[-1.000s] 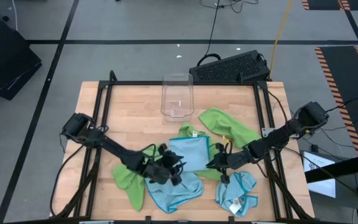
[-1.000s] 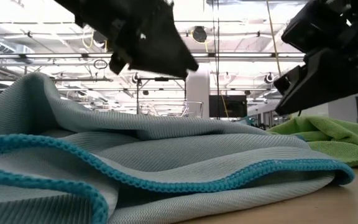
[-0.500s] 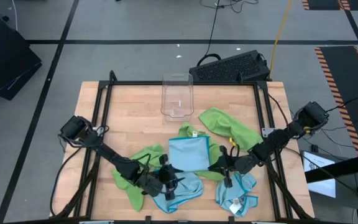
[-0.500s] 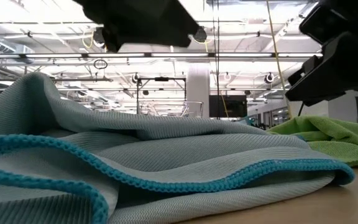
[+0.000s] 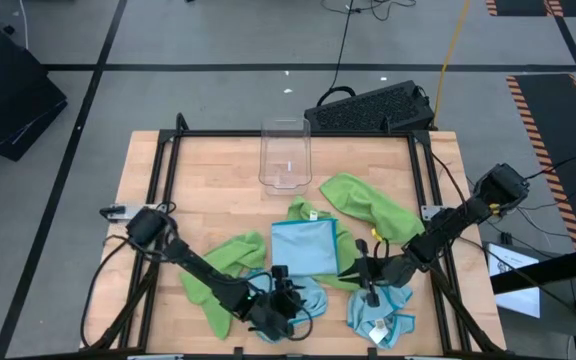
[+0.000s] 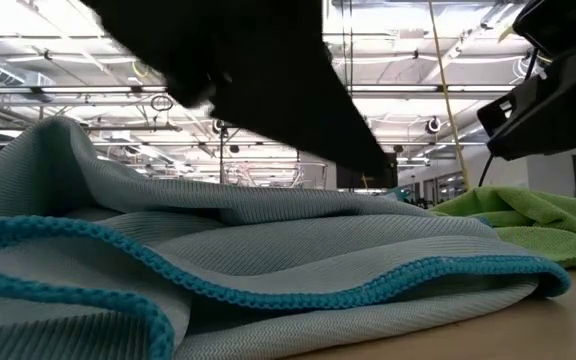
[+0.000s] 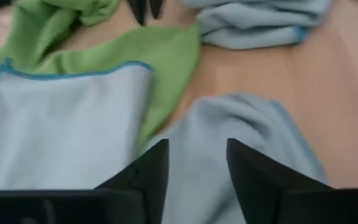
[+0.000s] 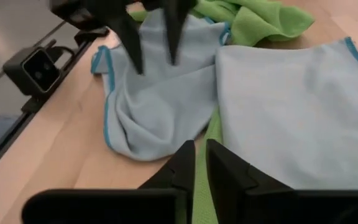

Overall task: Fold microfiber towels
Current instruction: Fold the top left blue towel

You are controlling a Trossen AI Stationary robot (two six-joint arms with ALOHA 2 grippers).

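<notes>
A wooden surface (image 5: 198, 170) held a clear plastic bin (image 5: 284, 155) at twelve o'clock and microfiber towels spread from the centre toward six o'clock: a flat light blue towel (image 5: 304, 246) at the centre, a lime green towel (image 5: 368, 205) at two o'clock, another green towel (image 5: 211, 282) at seven o'clock. The left end effector (image 5: 290, 300) hovered at six o'clock over a crumpled blue towel (image 7: 241, 134), fingers (image 7: 151, 171) apart, grasping nothing. The right end effector (image 5: 366, 287) sat at five o'clock beside another rumpled blue towel (image 5: 383, 312), fingers (image 8: 182, 165) nearly together, with nothing between them.
</notes>
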